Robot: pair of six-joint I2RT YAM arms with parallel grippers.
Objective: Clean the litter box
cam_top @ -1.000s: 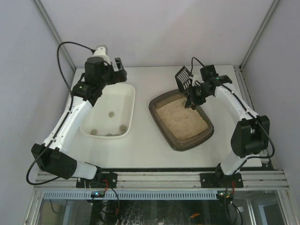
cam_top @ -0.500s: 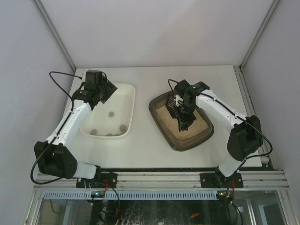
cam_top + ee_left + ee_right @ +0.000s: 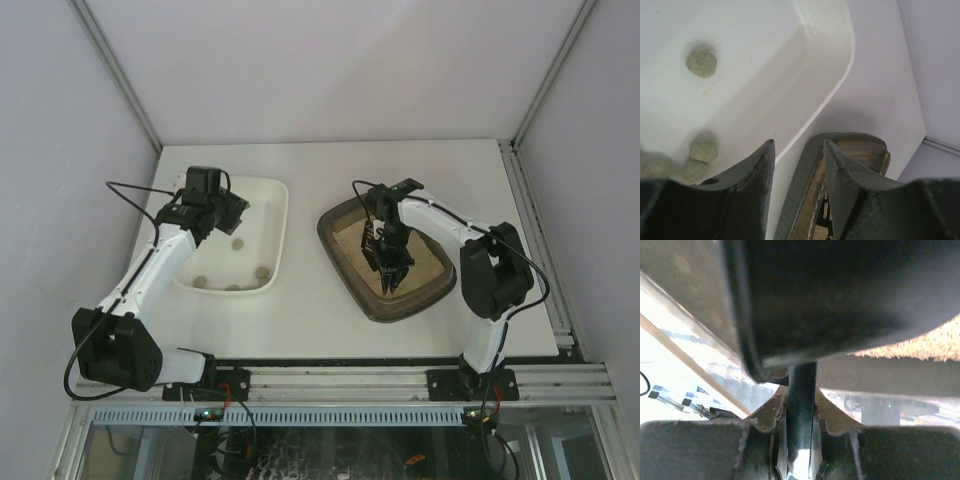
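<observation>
The litter box [image 3: 352,275] is a dark brown tray of pale sand at centre right; its rim [image 3: 852,145] also shows in the left wrist view. My right gripper [image 3: 383,246] is down inside it, shut on the handle [image 3: 801,400] of the black slotted scoop [image 3: 390,272]. The scoop's dark body [image 3: 840,295] fills the right wrist view, with sand [image 3: 935,342] behind it. My left gripper [image 3: 233,213] hangs over the far part of the white tray [image 3: 280,215]. Its fingers [image 3: 762,170] stand apart with nothing between them.
The white tray [image 3: 837,75] holds several greenish-grey clumps [image 3: 238,242], [image 3: 702,64], most near its front wall. A strip of bare table [image 3: 300,260] separates the tray from the litter box. Grey walls close in the table on both sides.
My right arm swung the scoop from above the box's far rim down into the sand. My left arm came lower over the white tray and its jaws narrowed.
</observation>
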